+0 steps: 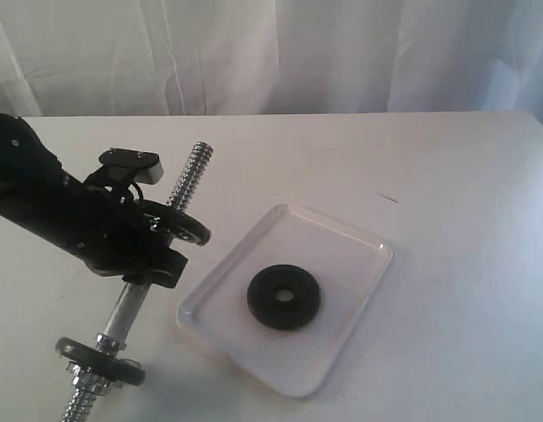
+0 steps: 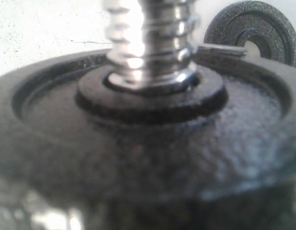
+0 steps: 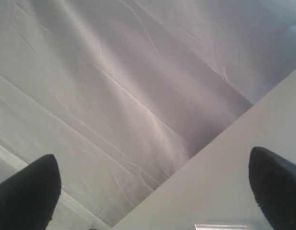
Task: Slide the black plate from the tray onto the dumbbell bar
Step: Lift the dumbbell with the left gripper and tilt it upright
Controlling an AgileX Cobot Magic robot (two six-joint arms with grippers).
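Note:
The black plate lies flat in the clear tray, right of centre on the table. The dumbbell bar runs slantwise on the left, with one black disc near its far threaded end and another near its front end. My left gripper is shut around the bar's knurled middle, just below the upper disc. The left wrist view is filled by that disc and the threaded rod, with the black plate beyond; the fingers are hidden. My right gripper stands open, holding nothing.
A white curtain hangs behind the table's far edge. The right wrist view shows that curtain, a strip of white table, the open black fingers and a bit of shiny metal at the bottom edge. The right arm is outside the exterior view.

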